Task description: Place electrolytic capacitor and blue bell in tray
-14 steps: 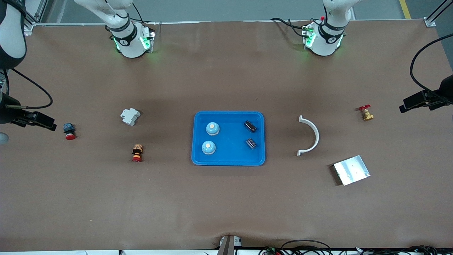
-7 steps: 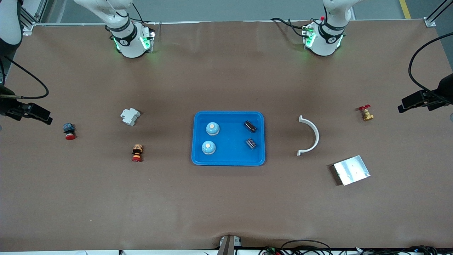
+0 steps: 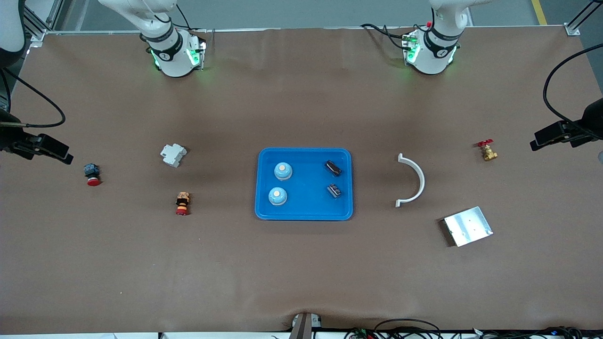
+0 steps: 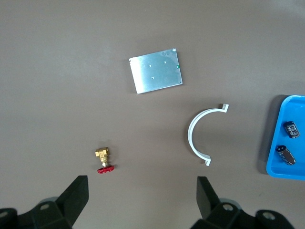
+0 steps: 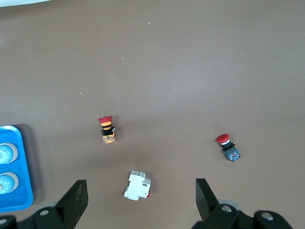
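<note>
1. While my arms draw back toward the table's ends, nothing on the table has shifted in the last second; only my right gripper [image 3: 47, 151] has edged a little higher and outward
2. Nearest the front camera, the flat silver metal plate [image 3: 468, 226] lies untouched
3. In the shallow bright-blue plastic tray [image 3: 304, 213] sit two pale-blue domed bells [image 3: 277, 196] toward the right arm's end and two small dark cylindrical capacitors [image 3: 334, 190] toward the left arm's end
4. My left gripper [image 4: 143, 200] hangs spread and empty over the brass valve with red handle [image 4: 103, 160]; my right one likewise, over the white breaker block [image 5: 137, 185]
5. I judge the task done
</note>
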